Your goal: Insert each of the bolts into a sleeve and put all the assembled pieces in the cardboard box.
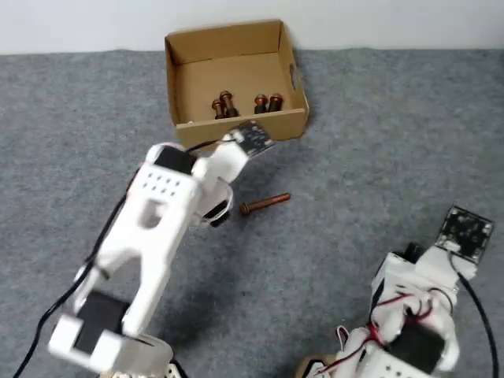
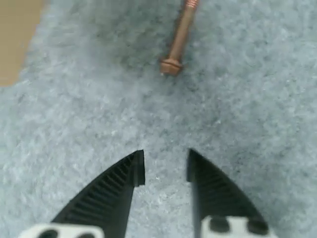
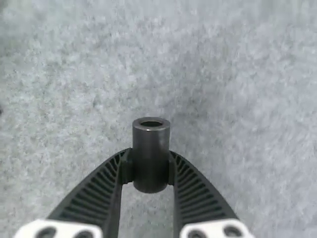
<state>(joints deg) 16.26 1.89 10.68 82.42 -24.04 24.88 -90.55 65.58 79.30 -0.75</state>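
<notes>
The table [image 1: 370,142] has a grey felt-like surface. One cardboard box [image 1: 287,120] at its far edge holds four copper-coloured pieces [image 1: 226,102]. The left arm [image 1: 157,213] overlaps the box's front wall. One loose bolt [image 1: 264,204] lies flat just beyond the left gripper [image 2: 165,168], whose fingers are partly apart and empty. The right gripper [image 3: 148,171] has its fingers clamped on one black sleeve [image 3: 150,148].

A grey, fuzzy table cover [image 1: 378,157] spreads across nearly the whole high view, from 3 o'clock round through 6 to 9. At 12 o'clock it meets a plain white wall [image 1: 79,24] in a straight line. The light is soft and even, shadows faint.
</notes>
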